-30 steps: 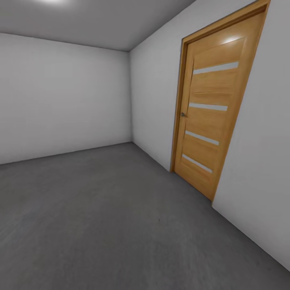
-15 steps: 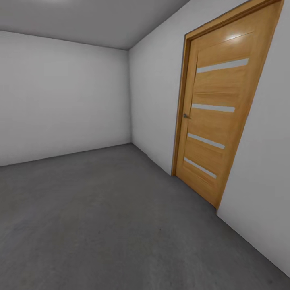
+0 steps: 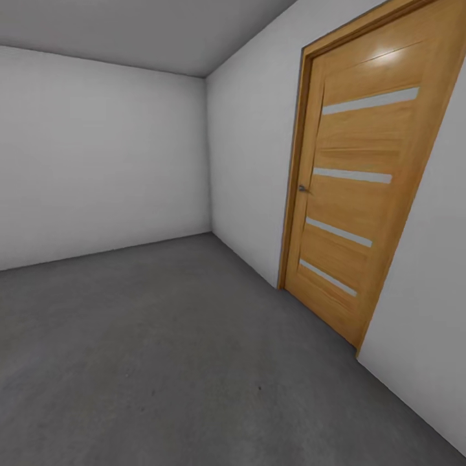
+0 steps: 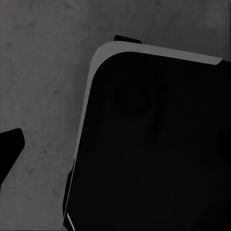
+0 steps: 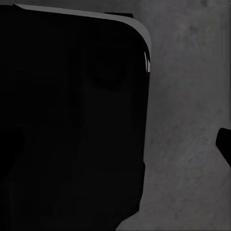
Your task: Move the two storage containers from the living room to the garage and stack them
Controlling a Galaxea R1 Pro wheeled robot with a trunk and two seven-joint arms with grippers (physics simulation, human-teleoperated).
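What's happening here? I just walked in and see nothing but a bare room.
The robot is on the move and handling nothing. Its head camera looks across a dark grey concrete floor toward white walls and a closed wooden door on the right. Both wrist cameras look down at that floor past a dark body part.

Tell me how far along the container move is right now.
Nothing looks done yet: the dark concrete floor ahead bears no stacked bins. In hand: the robot is under way in a bare white-walled room, facing a closed wooden door. Both wrist views look down on grey floor past a black body. Fetching and stacking remain.
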